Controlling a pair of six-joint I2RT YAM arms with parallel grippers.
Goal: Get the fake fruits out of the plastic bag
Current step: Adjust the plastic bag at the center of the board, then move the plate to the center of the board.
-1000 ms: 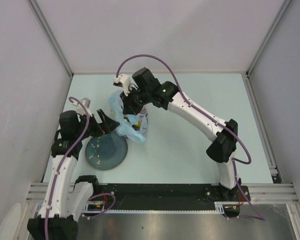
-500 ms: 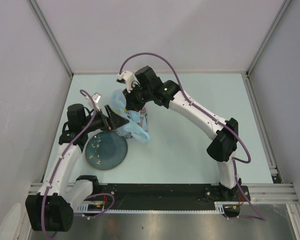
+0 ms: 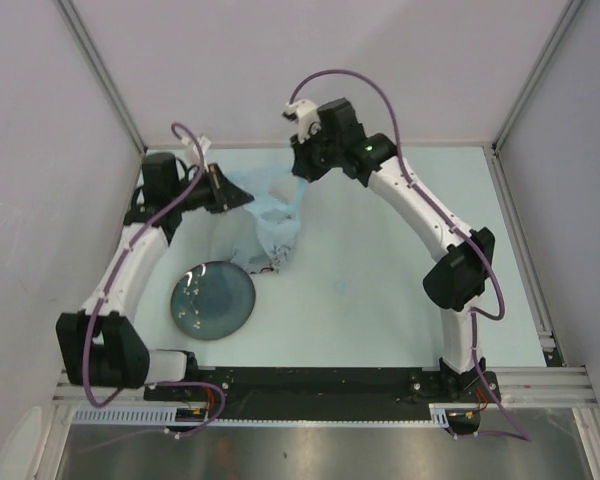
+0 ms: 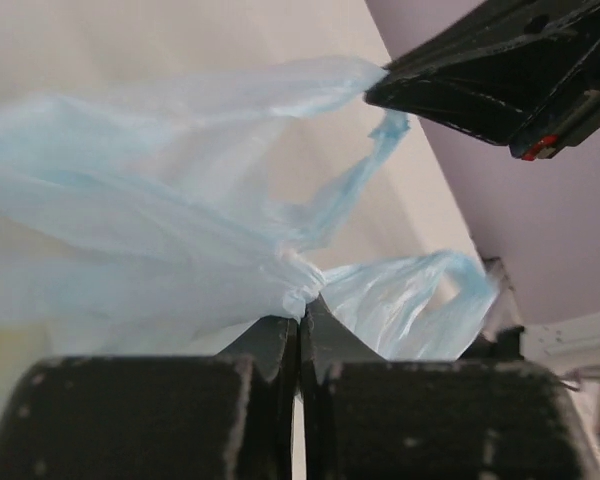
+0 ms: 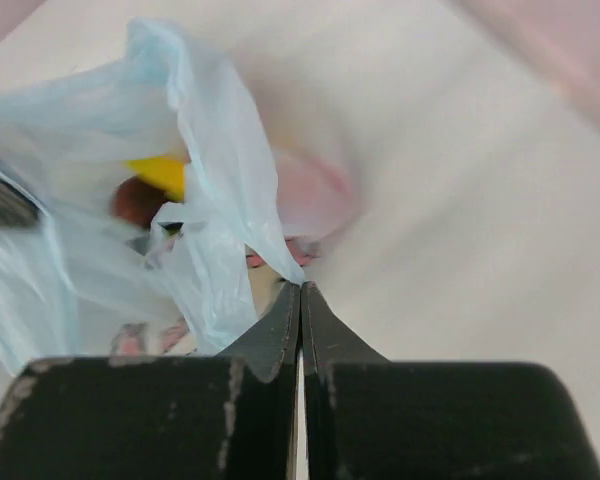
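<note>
Both arms have swung a little to the right and farther back overhead, so the left gripper [image 3: 240, 196] and right gripper [image 3: 301, 180] now stretch the plastic bag [image 3: 276, 228] between them, just beyond the plate [image 3: 213, 300]. Left wrist view: jaws pinched tight on bunched film, evidently anchoring one side of the mouth. Right wrist view: jaws clamped on the opposite edge, with the fake fruits [image 5: 158, 172], yellow and red, inside the bag.

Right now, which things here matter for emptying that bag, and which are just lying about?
Part of the job: plastic bag, pinched by left tool and right tool; fake fruits, yellow and reddish shapes showing through it.
Just lying about: teal plate, beside the bag.
</note>
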